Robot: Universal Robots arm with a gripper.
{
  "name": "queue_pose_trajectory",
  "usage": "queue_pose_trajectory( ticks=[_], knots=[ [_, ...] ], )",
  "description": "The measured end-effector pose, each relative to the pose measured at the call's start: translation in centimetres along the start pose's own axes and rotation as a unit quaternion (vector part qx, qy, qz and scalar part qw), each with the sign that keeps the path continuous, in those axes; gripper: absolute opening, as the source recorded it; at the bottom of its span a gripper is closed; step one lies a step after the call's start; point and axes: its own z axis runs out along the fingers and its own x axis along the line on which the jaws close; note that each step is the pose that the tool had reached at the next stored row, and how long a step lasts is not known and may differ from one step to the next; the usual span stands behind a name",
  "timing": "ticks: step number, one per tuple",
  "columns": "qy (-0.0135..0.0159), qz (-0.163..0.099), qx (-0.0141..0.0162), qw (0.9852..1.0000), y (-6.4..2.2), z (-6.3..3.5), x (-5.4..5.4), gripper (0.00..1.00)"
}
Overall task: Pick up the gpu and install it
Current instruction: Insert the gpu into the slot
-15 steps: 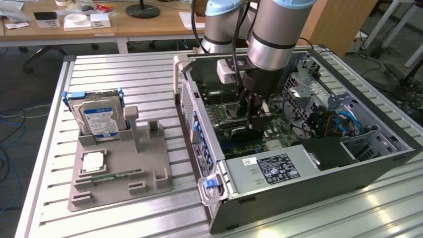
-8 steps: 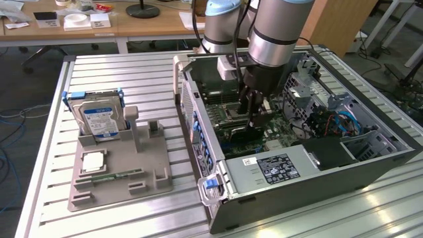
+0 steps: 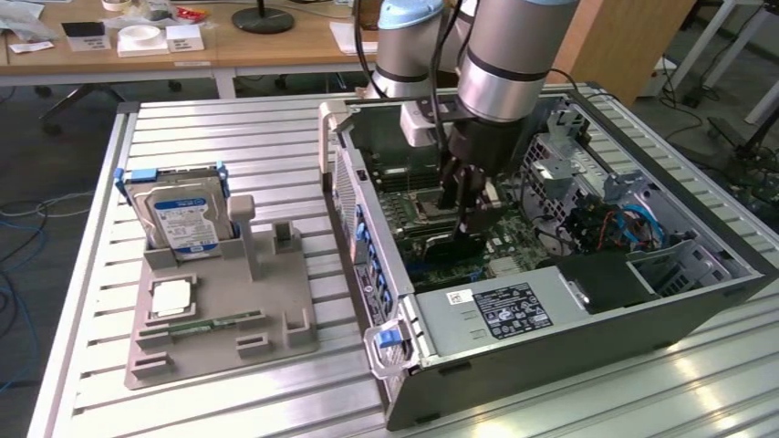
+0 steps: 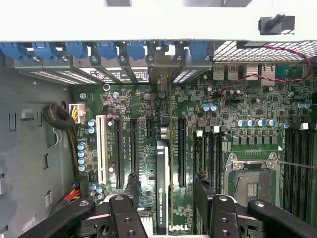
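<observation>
The gpu (image 4: 162, 168) stands on edge in a slot of the green motherboard (image 4: 247, 106) inside the open computer case (image 3: 572, 338); its thin dark edge carries a white printed label. My gripper (image 4: 167, 194) is open and straddles the card, one black finger (image 4: 132, 191) on each side with a gap to the card. In the exterior view the gripper (image 3: 469, 224) reaches down into the case, and the gpu (image 3: 453, 251) shows as a dark upright card below the fingertips.
A grey fixture tray (image 3: 280, 301) at the exterior view's left holds a silver hard drive (image 3: 182, 214), a processor chip (image 3: 171, 297) and a green memory stick (image 3: 210, 323). The case holds a power supply (image 3: 512, 308), an open processor socket (image 4: 250, 181) and cable bundles (image 4: 59, 119).
</observation>
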Motion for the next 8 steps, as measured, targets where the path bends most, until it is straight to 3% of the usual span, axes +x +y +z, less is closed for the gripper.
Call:
queue_pose_trajectory(
  ticks=[8],
  knots=[
    [-0.0001, 0.0, 0.0001, 1.0, 0.0, -0.47, -0.03, 0.58]
  ],
)
